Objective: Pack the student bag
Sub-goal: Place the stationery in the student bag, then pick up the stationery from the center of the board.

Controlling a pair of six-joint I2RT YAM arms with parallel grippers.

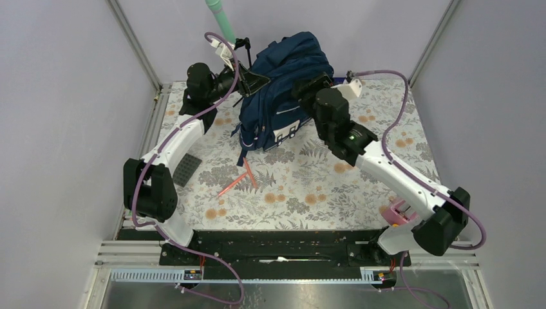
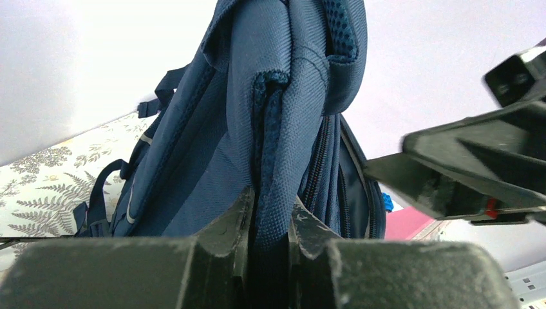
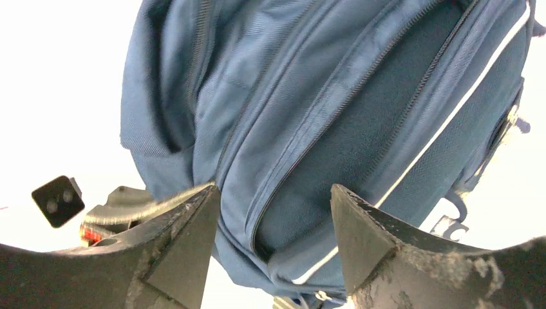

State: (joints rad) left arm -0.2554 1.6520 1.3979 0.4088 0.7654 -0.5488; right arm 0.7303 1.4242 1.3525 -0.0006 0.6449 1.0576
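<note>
Held up only by the left fingers (image 2: 225, 226) clamped on its padded fold, the right fingers (image 3: 364, 226) parted and empty, the large navy fabric student bag (image 1: 283, 96) could be toppled.

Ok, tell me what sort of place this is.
Probably a robot test booth: plain grey walls in a metal frame, a left arm and right arm bolted side by side, and a backpack on flowered cloth.

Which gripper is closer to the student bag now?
Left. The left gripper is shut on a padded edge of the student bag; the right gripper is open, facing its zipped side.
</note>
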